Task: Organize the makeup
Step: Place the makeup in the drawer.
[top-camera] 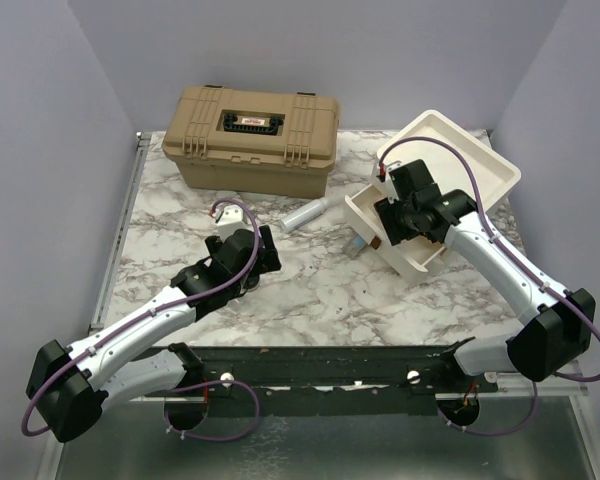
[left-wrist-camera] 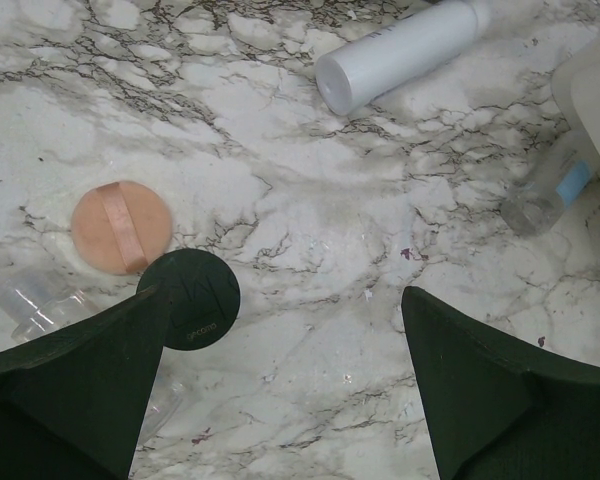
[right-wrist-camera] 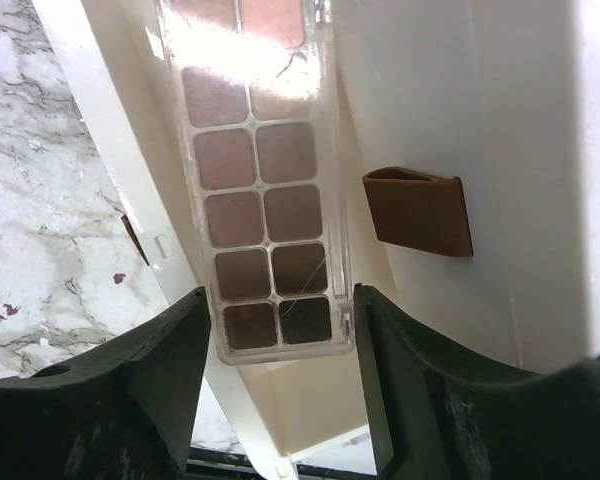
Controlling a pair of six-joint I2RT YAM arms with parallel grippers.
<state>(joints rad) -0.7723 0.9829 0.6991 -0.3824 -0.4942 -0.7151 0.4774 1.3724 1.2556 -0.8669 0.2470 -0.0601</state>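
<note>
As the palette point(right-wrist-camera: 260, 200) lies in the box point(right-wrist-camera: 520, 150) between the jaws of the right gripper point(right-wrist-camera: 280, 340), whether gripped I cannot tell, the open-jawed left gripper point(left-wrist-camera: 285, 300), left of the box, should probably take the puff point(left-wrist-camera: 121, 226) next.

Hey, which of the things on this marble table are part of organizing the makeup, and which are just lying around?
Job: clear rectangular eyeshadow palette; brown pull tab; white cylindrical tube; round peach powder puff; dark round disc; small clear blue-labelled bottle; white drawer box.
Lying about: tan latched plastic case.
</note>
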